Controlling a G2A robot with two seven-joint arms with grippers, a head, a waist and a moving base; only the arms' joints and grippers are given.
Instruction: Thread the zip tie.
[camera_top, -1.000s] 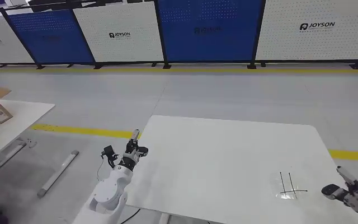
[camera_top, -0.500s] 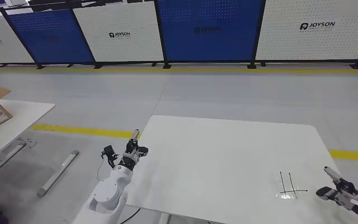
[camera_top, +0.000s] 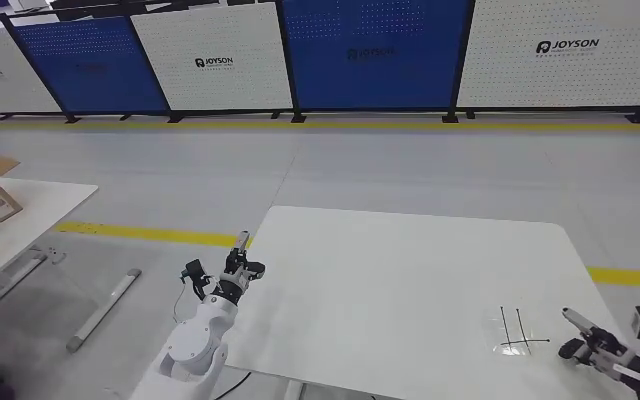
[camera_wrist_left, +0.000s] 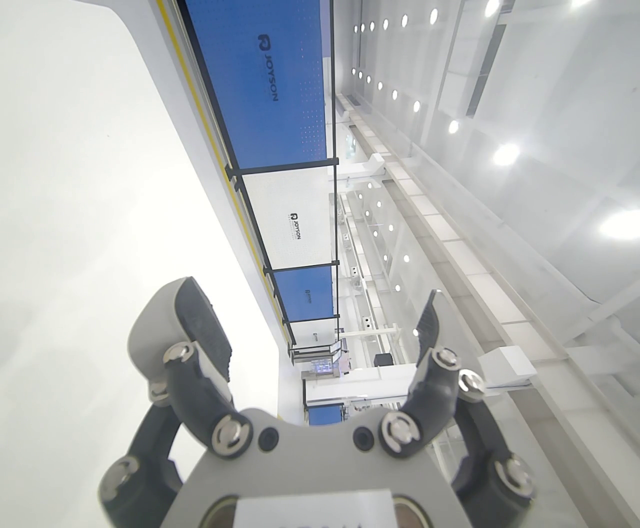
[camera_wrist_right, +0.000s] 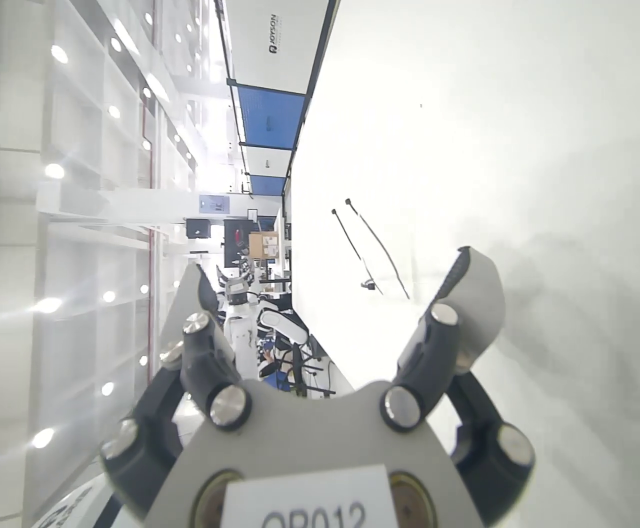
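Top view: a white table (camera_top: 400, 290) takes up the lower centre and right of the frame. Three black zip ties (camera_top: 515, 333) lie flat on it near its lower-right corner: two run approx up-down side by side, and a third lies across their lower ends. The right gripper (camera_top: 570, 333) sits at the lower-right edge of the frame, just beside the ties on their right and apart from them. Its jaws are spread wide w/ nothing btwn them. Right wrist view: the same gripper (camera_wrist_right: 332, 272) has its jaws released, and the ties (camera_wrist_right: 375, 247) lie on the table (camera_wrist_right: 475, 100) beyond the tips, no contact. Two long strands show small square heads at their far ends. A short dark bit sits by their near ends; can't tell if it's the third tie's head. The left gripper (camera_top: 239, 250) is at the lower left of the top view, by the table's left edge, well apart from the ties and pointing up-frame. Left wrist view: the left gripper (camera_wrist_left: 315, 320) has its jaws released and empty, w/ the bare table (camera_wrist_left: 75, 175) beside one jaw. Behind, blue and white pegboard panels (camera_top: 375, 55) run across the top of the frame. A yellow floor line (camera_top: 150, 234) crosses mid-left.
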